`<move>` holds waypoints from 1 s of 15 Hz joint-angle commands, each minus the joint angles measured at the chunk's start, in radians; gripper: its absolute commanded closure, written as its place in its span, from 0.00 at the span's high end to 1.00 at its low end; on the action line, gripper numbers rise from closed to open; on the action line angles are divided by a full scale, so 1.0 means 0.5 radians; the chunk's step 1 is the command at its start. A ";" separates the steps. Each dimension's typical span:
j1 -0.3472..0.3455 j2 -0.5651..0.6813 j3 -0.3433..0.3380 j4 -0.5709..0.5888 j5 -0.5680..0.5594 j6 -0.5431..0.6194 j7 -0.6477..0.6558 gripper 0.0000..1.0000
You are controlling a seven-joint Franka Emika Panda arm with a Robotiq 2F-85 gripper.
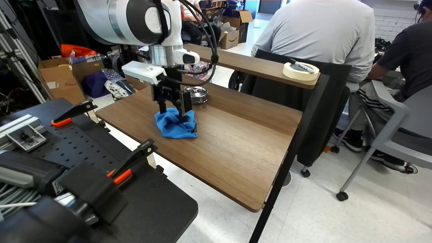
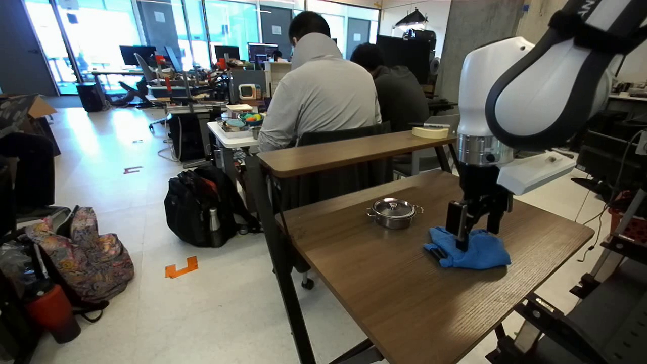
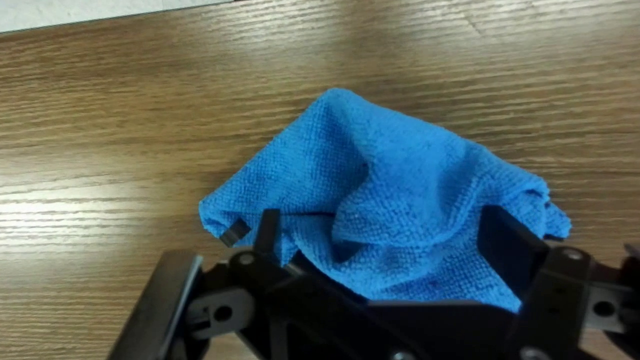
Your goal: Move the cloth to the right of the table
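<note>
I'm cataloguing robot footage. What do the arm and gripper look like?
The arm is rounded, white and dark grey, with a silver collar, looping black cables and a partly visible marking, "AN". The gripper is mostly black, with two blocky fingers; a white boxy casing juts out above them.

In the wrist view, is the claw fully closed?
No, the claw stands open, with blue cloth showing between its spread fingers.

In an exterior view, at the upper right of the frame, the letters "AN" [image 2: 586,7] can be read on the robot arm [image 2: 548,96]. White sheets [image 2: 159,16] on grey doors [image 2: 159,33] along the top are too small to read; so is a pale label [image 1: 51,85] on a cardboard box [image 1: 69,84], left in an exterior view.
</note>
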 commanded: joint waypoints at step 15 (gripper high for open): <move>-0.090 0.421 -0.058 0.509 0.159 -0.093 -0.131 1.00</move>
